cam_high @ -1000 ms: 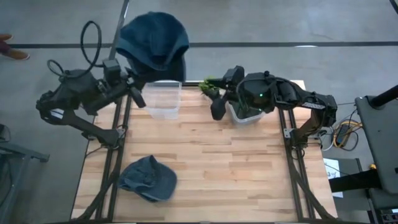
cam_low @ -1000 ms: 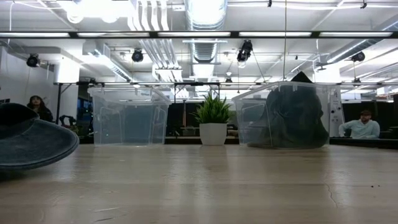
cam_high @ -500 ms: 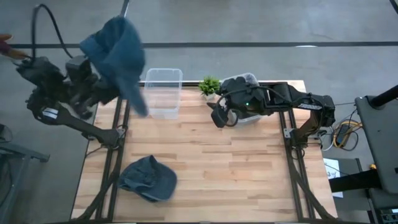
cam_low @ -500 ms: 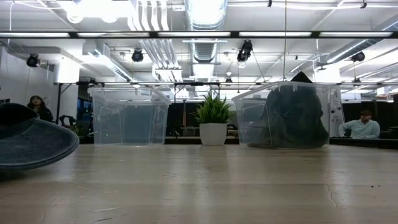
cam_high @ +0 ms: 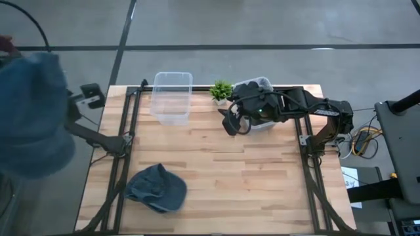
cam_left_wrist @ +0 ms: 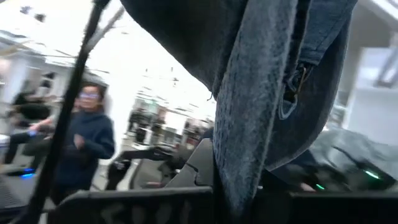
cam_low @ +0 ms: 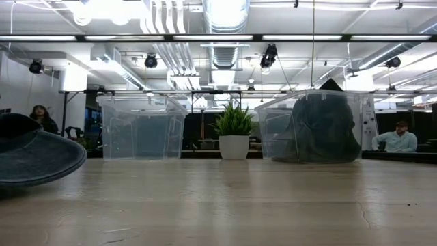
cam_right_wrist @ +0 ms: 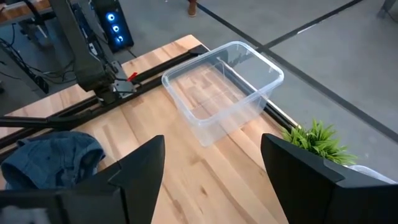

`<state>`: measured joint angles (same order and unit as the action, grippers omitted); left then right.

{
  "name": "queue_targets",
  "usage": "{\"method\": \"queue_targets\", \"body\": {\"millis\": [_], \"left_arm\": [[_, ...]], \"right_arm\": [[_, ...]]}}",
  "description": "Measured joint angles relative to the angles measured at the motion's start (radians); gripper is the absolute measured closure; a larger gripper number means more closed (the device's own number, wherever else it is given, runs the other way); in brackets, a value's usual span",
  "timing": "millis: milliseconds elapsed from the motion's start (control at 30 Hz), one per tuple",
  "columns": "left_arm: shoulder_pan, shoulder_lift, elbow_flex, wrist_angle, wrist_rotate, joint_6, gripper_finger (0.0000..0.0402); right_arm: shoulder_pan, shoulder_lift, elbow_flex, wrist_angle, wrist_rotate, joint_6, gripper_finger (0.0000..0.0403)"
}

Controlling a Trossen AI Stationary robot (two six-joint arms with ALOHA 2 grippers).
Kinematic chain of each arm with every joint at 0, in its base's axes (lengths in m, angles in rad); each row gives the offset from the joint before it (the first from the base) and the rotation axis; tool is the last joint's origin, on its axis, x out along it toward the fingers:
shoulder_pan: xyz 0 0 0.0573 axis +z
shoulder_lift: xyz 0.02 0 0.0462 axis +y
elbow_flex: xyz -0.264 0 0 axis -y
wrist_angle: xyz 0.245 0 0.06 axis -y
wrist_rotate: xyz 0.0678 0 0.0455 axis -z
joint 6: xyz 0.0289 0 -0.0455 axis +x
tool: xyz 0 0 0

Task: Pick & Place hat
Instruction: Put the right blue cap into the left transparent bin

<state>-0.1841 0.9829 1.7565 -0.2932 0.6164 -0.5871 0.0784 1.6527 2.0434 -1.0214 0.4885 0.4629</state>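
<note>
A blue denim hat (cam_high: 33, 115) is up in the air beyond the table's left edge, looming large in the high view and covering my left gripper. In the left wrist view it hangs right before the lens (cam_left_wrist: 273, 81). A second denim hat (cam_high: 156, 188) lies on its brim near the table's near left corner, also seen in the low view (cam_low: 37, 160) and the right wrist view (cam_right_wrist: 53, 158). My right gripper (cam_high: 231, 122) hovers open over the table's far middle (cam_right_wrist: 214, 180), holding nothing. My left gripper carries the raised denim hat, but the hat's own cloth (cam_left_wrist: 249, 124) covers the fingers in both views, so the part and the kind of hold stay hidden. The hat is lifted clear of the table and hangs slack.
An empty clear bin (cam_high: 172, 97) stands at the far edge, a small potted plant (cam_high: 221, 90) to its right, then a second clear bin (cam_low: 317, 126) holding something dark, under my right arm. Bare wood (cam_high: 249, 183) spreads across the near half. People show in the room behind.
My left arm has swung up and toward the table's left, carrying the denim hat from above the clear bin out past the left edge; the hat now fills the picture's left. My right gripper has moved slightly toward the near edge, then kept still.
</note>
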Motion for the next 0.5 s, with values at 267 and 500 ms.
{"method": "queue_targets", "body": {"millis": [267, 500], "left_arm": [[0.001, 0.014, 0.000, -0.004, -0.100, 0.017, 0.0397], [0.002, 0.004, -0.001, -0.047, -0.465, 0.074, 0.0397]], "right_arm": [[0.000, 0.000, -0.002, 0.000, 0.000, 0.001, 0.0139], [0.000, 0.000, -0.004, 0.000, 0.000, -0.003, 0.0147]]}}
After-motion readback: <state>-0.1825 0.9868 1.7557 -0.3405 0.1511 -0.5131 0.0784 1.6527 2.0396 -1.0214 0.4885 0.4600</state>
